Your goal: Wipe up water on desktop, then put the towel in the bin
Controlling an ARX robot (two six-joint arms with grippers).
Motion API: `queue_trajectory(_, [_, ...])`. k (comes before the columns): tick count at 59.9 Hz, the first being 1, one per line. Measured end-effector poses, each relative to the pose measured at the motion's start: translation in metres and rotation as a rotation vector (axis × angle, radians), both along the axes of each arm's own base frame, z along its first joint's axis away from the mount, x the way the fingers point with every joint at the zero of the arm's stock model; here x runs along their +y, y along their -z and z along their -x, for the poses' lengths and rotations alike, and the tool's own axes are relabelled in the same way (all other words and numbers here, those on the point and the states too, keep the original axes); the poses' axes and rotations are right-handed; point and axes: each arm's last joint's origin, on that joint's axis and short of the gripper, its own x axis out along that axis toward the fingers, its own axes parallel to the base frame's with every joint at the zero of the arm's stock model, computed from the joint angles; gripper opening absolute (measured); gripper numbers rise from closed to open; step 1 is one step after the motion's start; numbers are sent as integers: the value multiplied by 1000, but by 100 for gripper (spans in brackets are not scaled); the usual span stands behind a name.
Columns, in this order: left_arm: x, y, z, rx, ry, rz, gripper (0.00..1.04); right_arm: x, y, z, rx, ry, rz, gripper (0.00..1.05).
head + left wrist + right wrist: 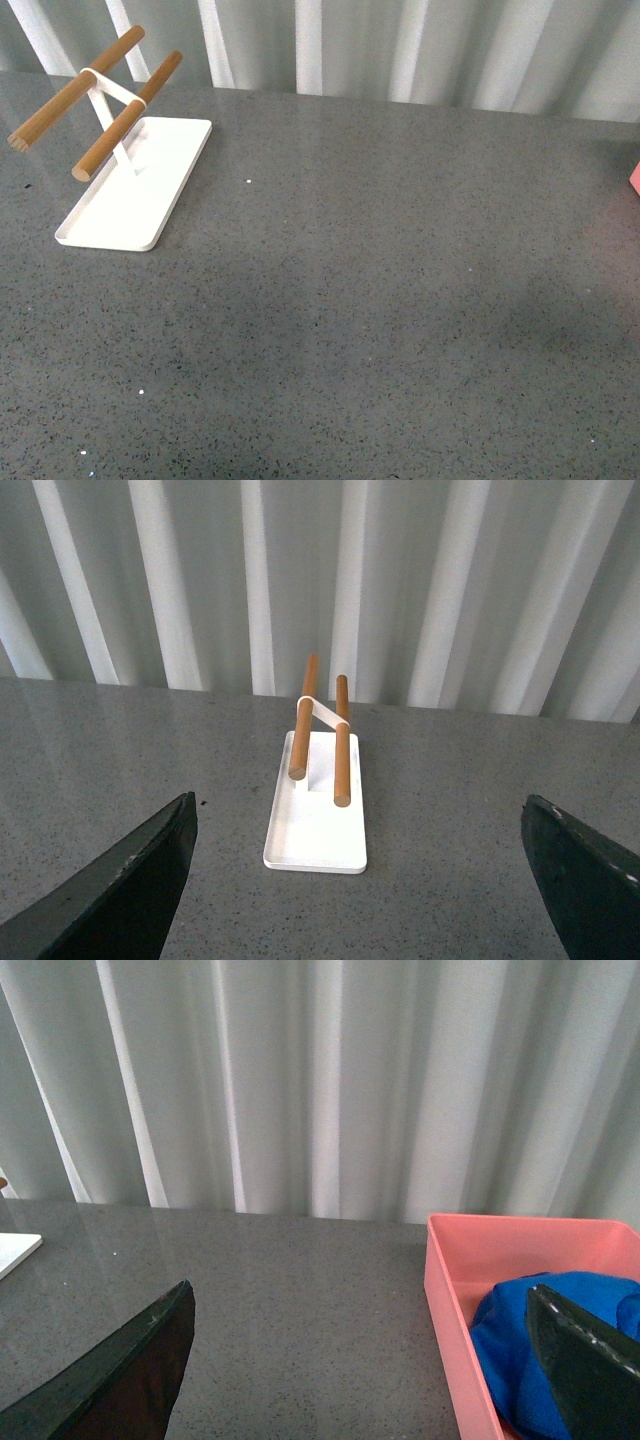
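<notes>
The blue towel [520,1345] lies bunched inside the pink bin [447,1290], seen in the right wrist view. My right gripper [365,1360] is open, one dark finger in front of the towel and the other over the bare desktop [300,1300]; nothing is between them. In the front view the dark grey speckled desktop [380,300] fills most of the frame, only a pink sliver of the bin [635,178] shows at the right edge, and neither arm appears. My left gripper [360,880] is open above the desktop [450,820], holding nothing.
A white tray [135,190] carrying a rack with two wooden rods [125,118] stands at the back left; the left wrist view faces the tray [315,825] head on. White pleated curtains [400,45] close off the desktop's far edge.
</notes>
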Motion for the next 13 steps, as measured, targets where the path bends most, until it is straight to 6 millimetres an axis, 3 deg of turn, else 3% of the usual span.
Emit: queue_trajectory(13, [0,0,0,0,0,0,98,0,0,0,0,0,0,98])
